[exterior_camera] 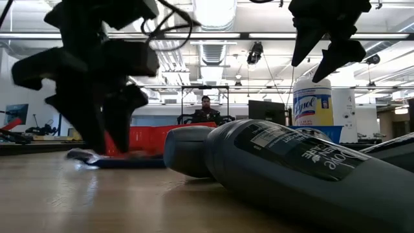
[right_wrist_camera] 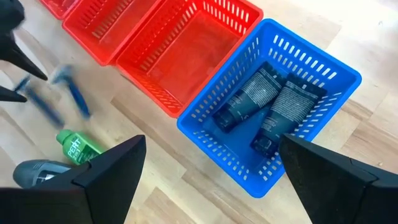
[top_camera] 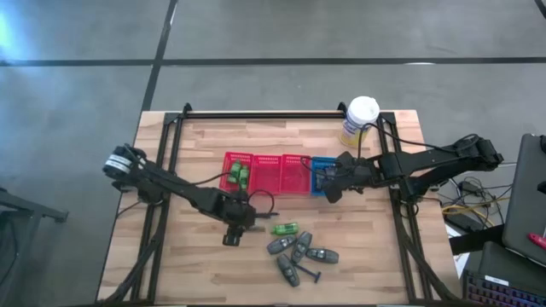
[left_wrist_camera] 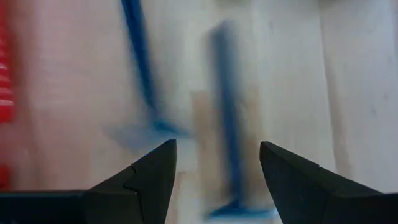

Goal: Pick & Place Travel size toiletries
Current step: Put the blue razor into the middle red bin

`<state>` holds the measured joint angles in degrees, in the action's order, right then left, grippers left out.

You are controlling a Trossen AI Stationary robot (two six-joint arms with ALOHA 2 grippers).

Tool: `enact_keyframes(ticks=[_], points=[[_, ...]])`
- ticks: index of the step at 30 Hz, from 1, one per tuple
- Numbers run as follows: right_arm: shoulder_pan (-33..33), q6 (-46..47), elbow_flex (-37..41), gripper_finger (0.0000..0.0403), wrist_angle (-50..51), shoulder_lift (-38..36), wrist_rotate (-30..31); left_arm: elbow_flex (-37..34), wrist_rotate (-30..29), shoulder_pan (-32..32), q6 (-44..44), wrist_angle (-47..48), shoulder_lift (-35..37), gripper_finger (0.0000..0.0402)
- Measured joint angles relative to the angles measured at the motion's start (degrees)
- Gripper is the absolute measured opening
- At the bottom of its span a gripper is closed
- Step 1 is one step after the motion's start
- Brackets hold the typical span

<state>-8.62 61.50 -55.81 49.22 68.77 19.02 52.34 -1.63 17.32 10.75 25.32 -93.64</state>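
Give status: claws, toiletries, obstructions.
Left claw open, low over two blue sticks on the table. Right claw open, empty, above blue basket holding two dark tubes. Nothing blocking.

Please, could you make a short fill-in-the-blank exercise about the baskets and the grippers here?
1. The blue basket holds ___ dark tubes.
2. Beside it stand ___ red baskets.
3. The left gripper, open, hangs over two thin ___ sticks.
4. One green bottle lies on the ___.
Missing words: two; three; blue; table.
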Motion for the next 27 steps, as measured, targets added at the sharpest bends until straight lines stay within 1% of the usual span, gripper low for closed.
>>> enact_keyframes(ticks=[2,5,7,11,15,17,22,25,27], points=[[0.0,0.0,0.0,0.0364,0.0,0.0,0.0,0.0,1.8,0.0,1.5,0.0,-1.2,0.0235],[0.0,0.0,0.0,0.0363,-0.1,0.0,0.0,0.1,2.5,0.0,5.2,-0.1,-1.9,0.0235],[0.0,0.3,0.0,0.0364,-0.1,0.0,0.0,0.1,2.5,0.0,6.9,-0.2,-2.0,0.0235],[0.0,0.5,0.0,0.0364,-0.1,0.0,0.0,0.3,1.6,0.1,7.3,0.3,-1.2,0.0235],[0.0,0.9,0.0,0.0364,-0.1,0.0,0.0,2.2,1.4,0.1,8.8,0.1,0.5,0.0235],[0.0,0.9,0.0,0.0363,-0.1,0.0,0.0,3.1,1.3,0.6,8.2,-0.3,1.0,0.0235],[0.0,0.9,0.0,0.0364,-0.1,0.0,0.0,3.5,1.3,3.9,3.0,-1.9,0.1,0.0228],[0.0,0.9,0.0,0.0363,-0.1,0.0,0.0,2.7,-1.4,6.3,2.0,-1.7,-1.3,0.0218],[0.0,0.9,0.0,0.0364,-0.1,0.0,0.0,2.6,-4.8,7.4,2.3,-1.6,-2.3,0.021]])
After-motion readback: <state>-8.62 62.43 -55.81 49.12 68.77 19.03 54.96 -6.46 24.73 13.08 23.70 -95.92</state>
